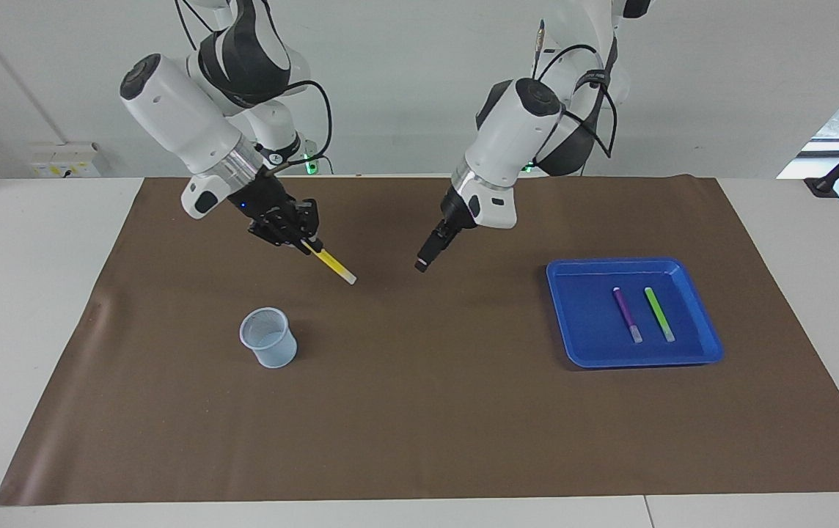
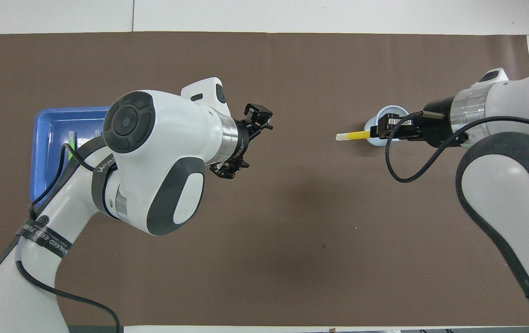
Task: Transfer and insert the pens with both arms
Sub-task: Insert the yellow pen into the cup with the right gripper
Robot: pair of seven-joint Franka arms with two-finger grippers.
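Pens number three: the yellow pen (image 1: 333, 265) is clamped by its coloured end between the fingers of the right gripper (image 1: 307, 243), up in the air over the brown mat (image 1: 419, 411), tilted, with its pale cap end pointing down and toward the middle of the worktop. In the overhead view that pen (image 2: 352, 135) sticks out of the gripper (image 2: 381, 131) level with the cup and partly across it, though the facing view shows it raised clear of the cup and over bare mat nearer to the robots. The translucent cup (image 1: 268, 337) stands upright on the mat toward the right arm's end of the table, about midway between the worktop's two long edges. The left gripper (image 1: 425, 259) hangs over the middle of the mat, pointing downward and toward the right gripper, holding nothing; in the overhead view its fingers (image 2: 256, 113) stand wide apart. The purple pen (image 1: 627, 314) and the light green pen (image 1: 659, 314) lie side by side, apart from each other, in the blue tray (image 1: 581, 323), both with their pale caps toward the worktop edge farther from the robots. The tray rests on the mat toward the left arm's end of the table, well apart from the cup
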